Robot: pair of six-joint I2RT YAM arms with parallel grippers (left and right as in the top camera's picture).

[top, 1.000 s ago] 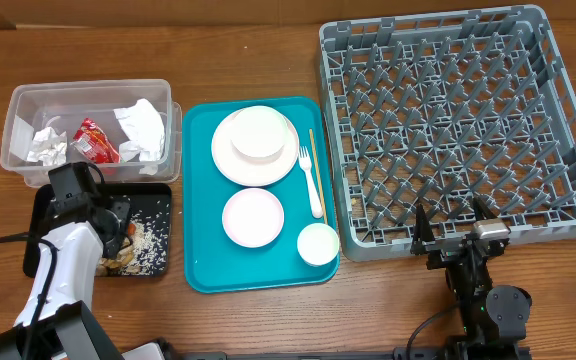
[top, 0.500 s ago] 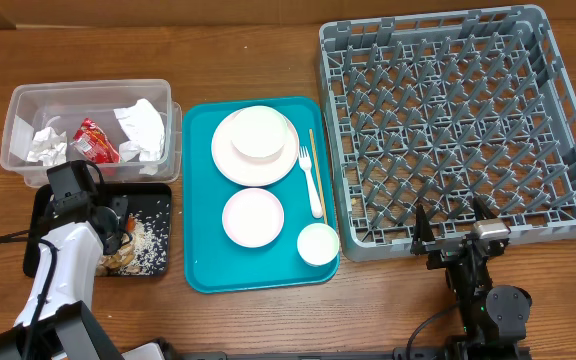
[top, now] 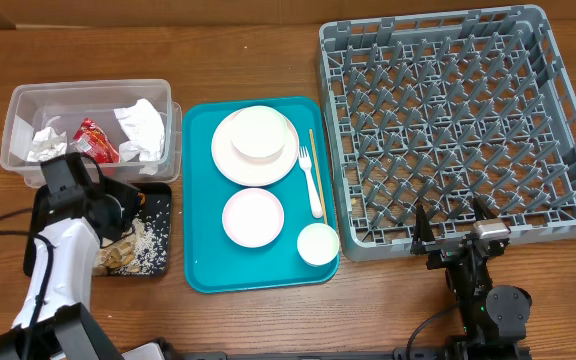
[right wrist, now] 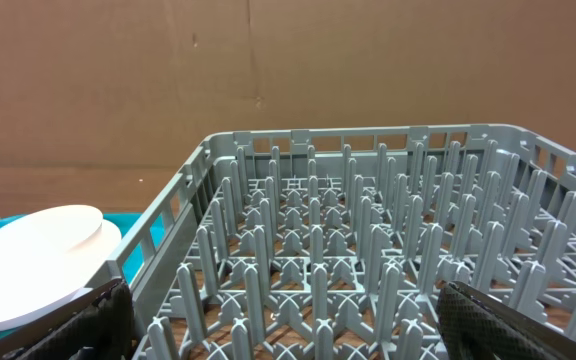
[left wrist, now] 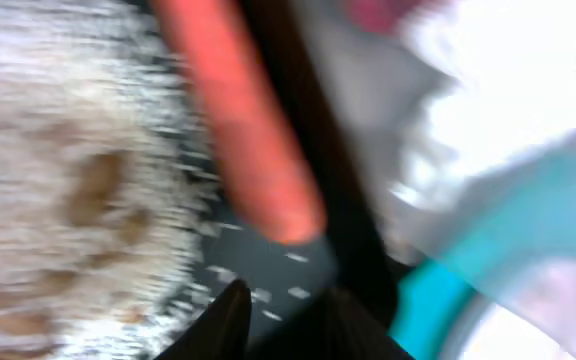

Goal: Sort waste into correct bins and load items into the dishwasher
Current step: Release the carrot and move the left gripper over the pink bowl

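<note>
My left gripper (top: 131, 207) hovers over the black tray bin (top: 160, 192), its fingers slightly apart with the orange carrot between them. In the blurred left wrist view the orange carrot (left wrist: 238, 120) is held in my left gripper (left wrist: 288, 322), beside beige food bits (left wrist: 58, 200). The clear tub bin (top: 18, 100) holds white napkins (top: 143, 125) and a red wrapper (top: 96, 140). A plate (top: 230, 160) under a bowl (top: 258, 133), another bowl (top: 252, 217), a cup (top: 318, 244), a fork (top: 311, 185) and a stick (top: 318, 170) lie together. My right gripper (top: 451, 225) stands open before the grey dishwasher rack (top: 458, 110).
The dishes rest on a teal serving tray (top: 203, 270) between the bins and the rack. Food bits (top: 143, 245) are scattered across the black tray's floor. In the right wrist view the rack's pegs (right wrist: 313, 250) fill the space ahead of my right gripper (right wrist: 288, 320).
My left arm has shifted toward the far side of the black tray, nearer the clear tub. The right arm has not moved.
</note>
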